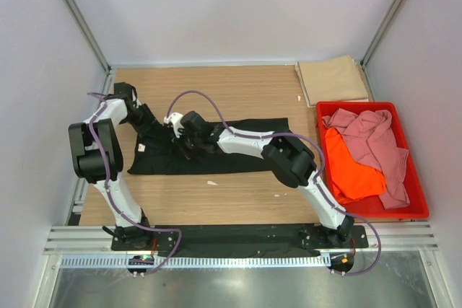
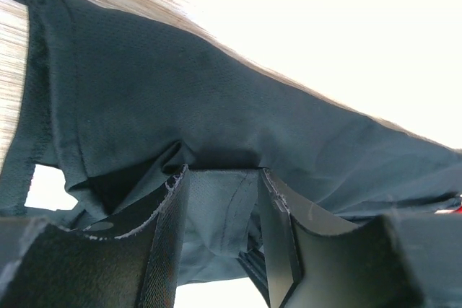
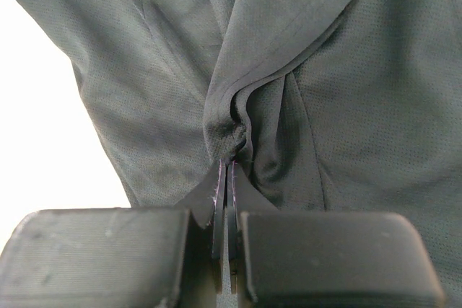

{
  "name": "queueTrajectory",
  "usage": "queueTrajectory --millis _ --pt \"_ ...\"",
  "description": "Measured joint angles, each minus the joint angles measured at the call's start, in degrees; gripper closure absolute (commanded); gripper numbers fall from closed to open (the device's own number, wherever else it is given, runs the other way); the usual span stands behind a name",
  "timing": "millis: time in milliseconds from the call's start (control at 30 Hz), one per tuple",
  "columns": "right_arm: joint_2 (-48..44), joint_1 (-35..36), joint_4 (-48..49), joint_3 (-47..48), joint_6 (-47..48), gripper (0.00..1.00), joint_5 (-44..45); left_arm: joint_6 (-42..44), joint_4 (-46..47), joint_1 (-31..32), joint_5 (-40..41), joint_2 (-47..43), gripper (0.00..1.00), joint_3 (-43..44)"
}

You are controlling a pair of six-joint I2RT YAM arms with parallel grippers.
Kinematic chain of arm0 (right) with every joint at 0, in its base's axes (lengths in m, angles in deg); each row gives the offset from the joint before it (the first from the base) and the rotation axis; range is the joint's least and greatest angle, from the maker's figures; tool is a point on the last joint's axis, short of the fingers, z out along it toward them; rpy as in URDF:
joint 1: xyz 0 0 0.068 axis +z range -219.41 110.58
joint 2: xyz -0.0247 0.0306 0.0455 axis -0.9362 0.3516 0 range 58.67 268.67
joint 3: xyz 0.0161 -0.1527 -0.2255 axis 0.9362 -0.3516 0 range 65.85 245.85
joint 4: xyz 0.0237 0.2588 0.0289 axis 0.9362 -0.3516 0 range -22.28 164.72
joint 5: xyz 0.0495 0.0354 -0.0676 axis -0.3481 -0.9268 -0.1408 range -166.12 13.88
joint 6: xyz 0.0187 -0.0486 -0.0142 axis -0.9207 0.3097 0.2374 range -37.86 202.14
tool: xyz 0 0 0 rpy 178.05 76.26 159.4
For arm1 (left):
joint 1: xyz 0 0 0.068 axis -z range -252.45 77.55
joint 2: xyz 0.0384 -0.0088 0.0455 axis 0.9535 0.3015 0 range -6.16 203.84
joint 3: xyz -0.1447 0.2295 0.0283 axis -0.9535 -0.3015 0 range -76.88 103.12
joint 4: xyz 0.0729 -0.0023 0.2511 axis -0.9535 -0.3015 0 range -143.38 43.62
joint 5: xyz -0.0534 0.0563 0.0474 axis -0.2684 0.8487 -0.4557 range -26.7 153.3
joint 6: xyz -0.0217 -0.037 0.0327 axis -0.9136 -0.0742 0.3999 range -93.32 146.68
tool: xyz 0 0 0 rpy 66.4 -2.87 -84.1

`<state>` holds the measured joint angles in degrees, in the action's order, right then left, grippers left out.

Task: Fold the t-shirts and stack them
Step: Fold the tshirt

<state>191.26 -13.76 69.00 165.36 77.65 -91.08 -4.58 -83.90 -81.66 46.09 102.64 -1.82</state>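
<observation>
A black t-shirt [image 1: 238,153] lies spread on the wooden table. My right gripper [image 1: 180,136] reaches across it to its left part. In the right wrist view that gripper [image 3: 227,162] is shut on a bunched pinch of the black t-shirt [image 3: 144,70]. My left gripper [image 1: 150,126] is at the shirt's far left edge. Its jaws [image 2: 224,178] stand apart, and the black t-shirt [image 2: 180,91] spans the gap between them. A tan t-shirt [image 1: 333,81] lies folded at the back right. A pink t-shirt [image 1: 372,138] and an orange t-shirt [image 1: 350,174] lie crumpled in the crate.
A red plastic crate [image 1: 420,200] stands at the right side of the table. White walls and metal frame posts close in the back and both sides. A small white scrap [image 1: 211,182] lies on the wood in front of the black shirt.
</observation>
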Motion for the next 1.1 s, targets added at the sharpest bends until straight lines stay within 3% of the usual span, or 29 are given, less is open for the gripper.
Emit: queueTrajectory --millis 500,633,767,867,1100 --pt "0.0 0.4 -0.5 0.0 1.4 0.99 1.3 0.3 -1.5 2.9 3.3 -0.1 0.62 0.3" --pt "0.0 0.4 -0.9 0.0 1.6 0.99 1.7 0.4 -2.5 3.5 4.8 0.2 0.73 0.7" --pt "0.0 0.4 -1.3 0.0 1.6 0.99 2.2 0.8 -3.4 3.6 5.7 0.2 0.99 0.7" --pt "0.0 0.4 -1.7 0.1 1.6 0.98 2.6 1.3 -4.1 3.6 6.4 0.2 1.00 0.8" --pt "-0.2 0.4 -3.1 0.3 1.7 0.82 3.1 1.2 -5.8 3.6 9.4 -2.3 1.00 0.6"
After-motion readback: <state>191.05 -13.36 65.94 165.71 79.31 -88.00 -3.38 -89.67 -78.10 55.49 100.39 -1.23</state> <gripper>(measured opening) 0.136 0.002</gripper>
